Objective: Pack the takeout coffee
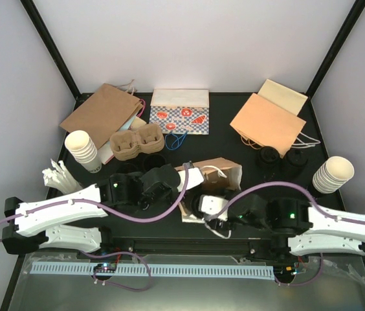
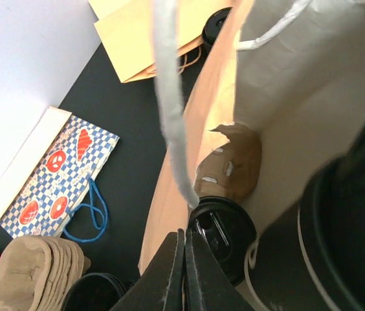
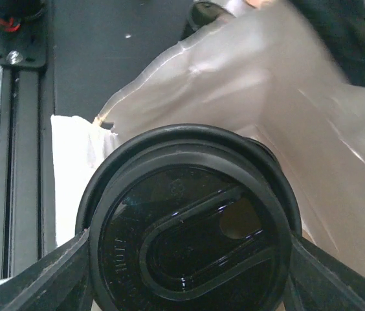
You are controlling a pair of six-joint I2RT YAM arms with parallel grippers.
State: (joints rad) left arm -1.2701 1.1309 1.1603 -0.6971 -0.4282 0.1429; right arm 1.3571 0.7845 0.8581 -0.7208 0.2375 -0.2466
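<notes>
Because the paper bag (image 1: 224, 170) stands at the middle of the table (image 1: 234, 133) in the top view with its mouth turned toward the arms, the step in hand is judged to be the loading of a cup through that mouth. Whether the bag is upright or tilted cannot be told. The left gripper (image 1: 177, 181) is seen at the left of the mouth and the right gripper (image 1: 199, 202) just near of it, while spare cups (image 1: 270, 155) wait well apart at the far right. From the left wrist, the fingers (image 2: 166, 278) are seen pressed flat together at the bag's rim, with paper apparently pinched between them, so the mouth is held agape. One lodged cup (image 2: 221, 230) sits inside, in a pulp carrier (image 2: 231, 168). From the right wrist, the takeout coffee (image 3: 189, 240) is shown clamped at its lid between the two jaws, right at the bag's mouth, with pale paper behind it. The step is best done if the cup is kept level, is eased in beside the lodged cup rather than onto it, and is released only once seated. The left pinch should not be slackened, since a sagging rim could catch the lid.
</notes>
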